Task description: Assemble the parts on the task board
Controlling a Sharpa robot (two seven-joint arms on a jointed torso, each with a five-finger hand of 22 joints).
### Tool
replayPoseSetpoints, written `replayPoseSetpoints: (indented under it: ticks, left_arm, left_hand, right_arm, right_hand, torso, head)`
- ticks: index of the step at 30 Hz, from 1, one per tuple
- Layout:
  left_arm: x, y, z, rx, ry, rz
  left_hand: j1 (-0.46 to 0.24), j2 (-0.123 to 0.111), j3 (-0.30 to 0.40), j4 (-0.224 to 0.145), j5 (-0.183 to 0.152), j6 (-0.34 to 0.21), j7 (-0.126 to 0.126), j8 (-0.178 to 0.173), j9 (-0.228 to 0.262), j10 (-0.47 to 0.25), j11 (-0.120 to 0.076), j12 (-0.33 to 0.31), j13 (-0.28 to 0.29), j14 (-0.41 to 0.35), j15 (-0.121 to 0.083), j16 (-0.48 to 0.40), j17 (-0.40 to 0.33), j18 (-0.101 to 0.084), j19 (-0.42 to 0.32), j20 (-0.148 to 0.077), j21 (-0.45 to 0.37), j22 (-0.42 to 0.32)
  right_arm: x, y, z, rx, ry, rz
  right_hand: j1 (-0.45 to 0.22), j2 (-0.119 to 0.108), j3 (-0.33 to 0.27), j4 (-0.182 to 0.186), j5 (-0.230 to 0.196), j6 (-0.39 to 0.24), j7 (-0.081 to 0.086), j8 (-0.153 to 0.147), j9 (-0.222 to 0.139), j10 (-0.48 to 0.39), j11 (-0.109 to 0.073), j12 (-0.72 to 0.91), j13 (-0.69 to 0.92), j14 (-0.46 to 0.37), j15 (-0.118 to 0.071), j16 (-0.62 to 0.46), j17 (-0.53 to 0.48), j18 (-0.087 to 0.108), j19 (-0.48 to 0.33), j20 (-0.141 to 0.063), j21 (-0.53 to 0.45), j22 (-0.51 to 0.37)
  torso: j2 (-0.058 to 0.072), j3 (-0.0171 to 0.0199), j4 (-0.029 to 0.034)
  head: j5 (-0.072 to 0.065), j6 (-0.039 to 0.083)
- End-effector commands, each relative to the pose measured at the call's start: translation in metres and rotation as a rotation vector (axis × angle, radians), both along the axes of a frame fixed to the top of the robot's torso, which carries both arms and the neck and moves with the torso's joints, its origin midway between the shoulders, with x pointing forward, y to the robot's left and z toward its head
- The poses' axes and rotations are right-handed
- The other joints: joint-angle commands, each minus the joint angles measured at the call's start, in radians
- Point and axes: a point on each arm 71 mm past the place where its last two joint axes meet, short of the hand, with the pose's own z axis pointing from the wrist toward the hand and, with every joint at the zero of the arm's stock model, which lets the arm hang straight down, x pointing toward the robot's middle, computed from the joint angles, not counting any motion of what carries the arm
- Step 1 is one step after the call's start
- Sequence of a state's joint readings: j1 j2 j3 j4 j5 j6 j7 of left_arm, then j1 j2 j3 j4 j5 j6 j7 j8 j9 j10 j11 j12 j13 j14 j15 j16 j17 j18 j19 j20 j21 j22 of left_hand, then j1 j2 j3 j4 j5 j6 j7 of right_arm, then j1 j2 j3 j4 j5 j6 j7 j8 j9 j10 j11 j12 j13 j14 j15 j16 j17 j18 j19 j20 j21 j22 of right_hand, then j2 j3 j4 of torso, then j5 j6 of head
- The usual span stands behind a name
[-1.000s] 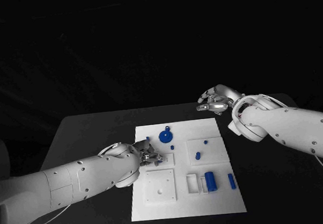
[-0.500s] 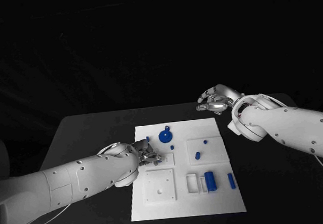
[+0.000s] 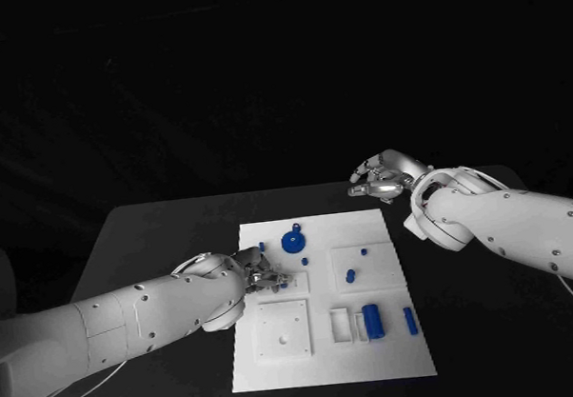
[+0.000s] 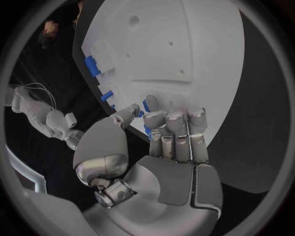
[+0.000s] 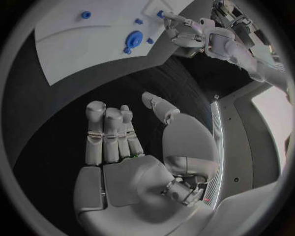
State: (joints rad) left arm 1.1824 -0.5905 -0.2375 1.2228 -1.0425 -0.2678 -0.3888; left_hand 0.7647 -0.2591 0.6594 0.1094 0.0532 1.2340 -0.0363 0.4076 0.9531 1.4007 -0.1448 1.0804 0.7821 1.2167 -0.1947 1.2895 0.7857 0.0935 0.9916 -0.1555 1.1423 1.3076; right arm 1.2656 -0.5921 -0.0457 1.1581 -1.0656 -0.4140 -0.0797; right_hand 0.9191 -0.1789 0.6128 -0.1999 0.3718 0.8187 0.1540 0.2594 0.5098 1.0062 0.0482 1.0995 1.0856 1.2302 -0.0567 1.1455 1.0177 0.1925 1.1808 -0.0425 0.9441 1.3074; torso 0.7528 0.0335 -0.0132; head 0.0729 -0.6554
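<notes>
We see the black table (image 3: 153, 241) carrying the white task board (image 3: 333, 351) at its middle. Our left hand (image 3: 256, 271) rests over the board's left edge, fingers pinching a small blue part (image 4: 146, 104). Our right hand (image 3: 384, 177) hovers off the board's far right corner, fingers loosely curled, grasping nothing. A round blue part (image 3: 294, 242) lies near the board's far end.

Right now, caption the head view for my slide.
Left hand working at a blue part on the task board; right hand idle.
</notes>
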Motion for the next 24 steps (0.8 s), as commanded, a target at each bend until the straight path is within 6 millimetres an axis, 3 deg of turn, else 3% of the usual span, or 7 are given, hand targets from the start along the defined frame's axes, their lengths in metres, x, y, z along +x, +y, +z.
replayPoseSetpoints:
  ticks: [1, 2, 3, 5, 12, 17, 24]
  left_arm:
    - [0.001, 0.002, 0.000, -0.021, 0.000, 0.016]
    - [0.001, 0.002, 0.000, -0.023, 0.000, 0.018]
    - [0.001, 0.002, 0.000, -0.026, 0.000, 0.020]
    - [0.000, 0.003, 0.000, -0.036, 0.006, 0.026]
    - [-0.004, 0.008, 0.002, -0.083, 0.040, 0.042]
    - [0.001, 0.009, 0.016, -0.135, 0.049, 0.056]
    - [0.008, 0.013, 0.041, -0.158, 0.053, 0.024]
  left_hand:
    - [-0.011, 0.015, -0.062, -0.001, -0.001, -0.010, 0.001, 0.008, 0.005, -0.004, -0.002, 0.008, 0.001, -0.010, -0.001, 0.008, 0.000, 0.004, -0.009, -0.105, 0.009, 0.011]
    - [-0.024, 0.088, -0.195, -0.046, 0.002, -0.016, -0.003, 0.009, 0.009, -0.013, -0.003, 0.009, 0.003, -0.020, -0.003, 0.010, 0.002, 0.010, -0.034, -0.106, 0.005, 0.013]
    - [-0.011, 0.098, -0.231, -0.066, -0.002, -0.017, -0.004, 0.007, 0.008, -0.015, -0.007, 0.009, 0.003, -0.021, -0.006, 0.010, 0.002, 0.014, -0.039, -0.109, 0.003, 0.012]
    - [-0.003, 0.108, -0.265, -0.070, -0.003, -0.016, -0.006, 0.006, 0.005, -0.016, -0.007, 0.009, 0.001, -0.022, -0.008, 0.008, 0.001, 0.017, -0.041, -0.110, 0.000, 0.010]
    - [0.014, 0.110, -0.292, -0.063, -0.003, -0.023, -0.004, 0.000, -0.001, -0.018, -0.006, 0.005, -0.004, -0.026, -0.011, 0.004, -0.002, 0.019, -0.044, -0.109, -0.006, 0.006]
    - [0.056, 0.101, -0.318, -0.047, -0.002, -0.070, 0.018, -0.045, -0.027, -0.030, 0.016, -0.014, -0.019, -0.045, -0.008, -0.017, -0.012, 0.016, -0.059, -0.103, -0.025, -0.002]
    - [0.126, 0.122, -0.369, -0.018, 0.011, -0.108, 0.044, -0.095, -0.054, -0.079, 0.042, -0.069, -0.052, -0.094, 0.019, -0.070, -0.037, -0.002, -0.100, -0.085, -0.078, -0.022]
  right_arm:
    - [0.000, 0.001, 0.000, -0.004, 0.003, 0.011]
    - [0.000, 0.001, 0.000, -0.004, 0.003, 0.011]
    - [0.000, 0.001, 0.000, -0.004, 0.003, 0.011]
    - [0.000, 0.000, 0.000, -0.004, 0.002, 0.011]
    - [0.000, -0.002, 0.000, -0.005, 0.001, 0.007]
    - [0.001, -0.004, 0.000, -0.006, 0.000, 0.001]
    - [0.001, -0.005, 0.000, -0.006, 0.000, -0.002]
  right_hand:
    - [-0.001, 0.009, -0.006, 0.000, 0.004, -0.002, 0.006, 0.004, 0.001, -0.006, -0.002, 0.004, -0.002, 0.001, -0.007, 0.006, -0.001, 0.069, -0.001, -0.006, -0.006, 0.013]
    - [-0.001, 0.009, -0.006, 0.000, 0.004, -0.002, 0.006, 0.004, 0.001, -0.006, -0.002, 0.004, -0.002, 0.001, -0.007, 0.006, -0.001, 0.069, -0.001, -0.006, -0.006, 0.013]
    - [-0.001, 0.009, -0.006, 0.000, 0.004, -0.002, 0.006, 0.004, 0.001, -0.006, -0.002, 0.005, -0.002, 0.001, -0.007, 0.006, -0.001, 0.069, -0.001, -0.006, -0.006, 0.013]
    - [-0.001, 0.009, -0.006, 0.000, 0.004, -0.002, 0.006, 0.004, 0.001, -0.006, -0.002, 0.005, -0.002, 0.001, -0.007, 0.006, -0.001, 0.069, -0.001, -0.006, -0.006, 0.013]
    - [-0.001, 0.009, -0.006, 0.000, 0.004, -0.002, 0.006, 0.004, 0.001, -0.006, -0.002, 0.005, -0.003, 0.000, -0.007, 0.006, -0.001, 0.069, -0.001, -0.006, -0.006, 0.014]
    - [-0.001, 0.009, -0.007, 0.000, 0.004, -0.003, 0.006, 0.004, 0.001, -0.006, -0.002, 0.005, -0.003, 0.000, -0.007, 0.006, -0.001, 0.069, -0.001, -0.006, -0.006, 0.014]
    - [-0.002, 0.009, -0.007, 0.000, 0.004, -0.003, 0.006, 0.004, 0.001, -0.006, -0.002, 0.005, -0.003, 0.000, -0.007, 0.006, -0.001, 0.069, -0.001, -0.006, -0.006, 0.014]
  torso:
    - [0.000, 0.0003, 0.0001]
    - [0.000, 0.0004, 0.0001]
    - [0.000, 0.0006, 0.0001]
    - [0.000, 0.0005, -0.0002]
    - [-0.001, 0.0000, 0.0006]
    - [-0.001, 0.0007, 0.0008]
    - [-0.001, 0.0003, 0.0012]
  head:
    - [-0.001, 0.000]
    - [-0.001, 0.000]
    - [-0.001, 0.001]
    - [-0.001, 0.001]
    - [-0.002, 0.005]
    - [-0.003, 0.009]
    - [-0.004, 0.017]
